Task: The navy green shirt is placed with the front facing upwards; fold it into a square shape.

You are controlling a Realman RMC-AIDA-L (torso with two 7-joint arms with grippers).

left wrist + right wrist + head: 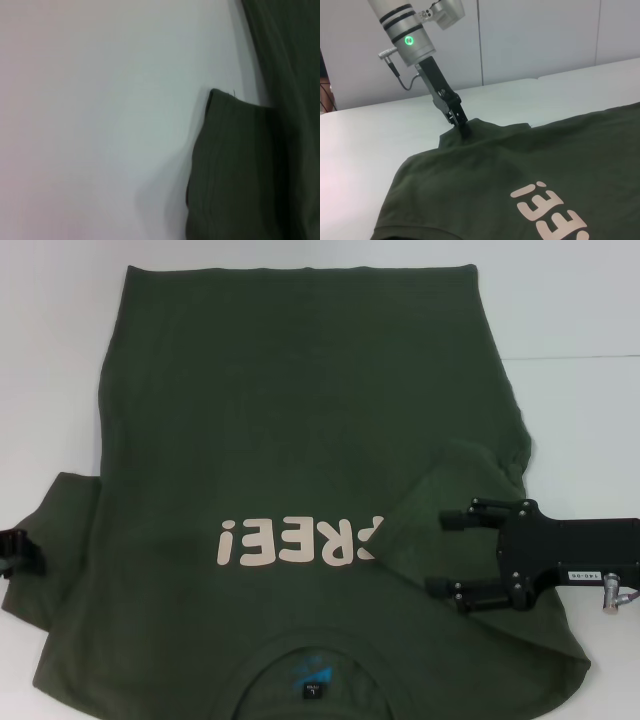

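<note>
Shirt (300,440) lies flat on table (590,320), right sleeve folded inward. Right gripper (448,554) hovers above it, fingers spread, empty. Left gripper (462,127) is closing on left sleeve edge.

Light is even, soft and bright, washing the white table (580,310) almost featureless at the head view's upper right. The navy green shirt (300,410) reads dark, its folds faint. The left wrist view is blurred throughout, with a soft shadow beside the sleeve (235,170).
</note>
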